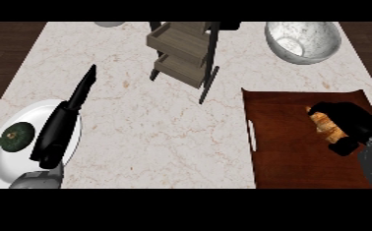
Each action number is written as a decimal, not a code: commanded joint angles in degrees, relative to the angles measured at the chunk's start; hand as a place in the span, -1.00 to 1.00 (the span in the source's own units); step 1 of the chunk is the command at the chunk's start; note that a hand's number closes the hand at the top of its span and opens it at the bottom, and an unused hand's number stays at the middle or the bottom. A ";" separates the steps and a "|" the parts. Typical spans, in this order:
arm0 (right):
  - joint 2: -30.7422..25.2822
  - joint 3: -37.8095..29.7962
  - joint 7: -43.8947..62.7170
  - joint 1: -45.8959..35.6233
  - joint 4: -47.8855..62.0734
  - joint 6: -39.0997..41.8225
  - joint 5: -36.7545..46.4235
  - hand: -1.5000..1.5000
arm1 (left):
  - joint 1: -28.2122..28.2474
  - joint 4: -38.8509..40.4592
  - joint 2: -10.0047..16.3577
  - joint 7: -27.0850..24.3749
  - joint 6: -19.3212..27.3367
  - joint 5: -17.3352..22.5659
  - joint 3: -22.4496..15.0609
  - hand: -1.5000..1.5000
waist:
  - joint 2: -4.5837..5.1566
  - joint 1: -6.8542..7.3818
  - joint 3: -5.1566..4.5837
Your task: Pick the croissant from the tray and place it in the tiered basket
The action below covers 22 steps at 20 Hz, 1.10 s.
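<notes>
The right robot hand [343,111] has its fingers and thumb curled round the croissant [323,126], which lies inside that grip over the tray [291,156]. Whether it has left the wood I cannot tell. I judge the croissant light, soft and flaky. It would crush or shed if squeezed at its tips, so the thick middle, where the hand sits, is the place to hold. The basket [180,53] stands well ahead and to the left of this hand on the pale marble bench [145,127], and a bowl [301,41] sits straight ahead of it. The left robot hand [62,127] rests open, fingers straight, far to the left over a plate [15,163].
</notes>
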 commanded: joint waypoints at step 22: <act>-1.93 -20.06 30.00 -5.81 -30.87 16.82 -10.13 1.00 | 1.23 1.18 1.61 -0.61 -2.09 1.20 5.12 0.00 | -1.41 -3.01 -0.23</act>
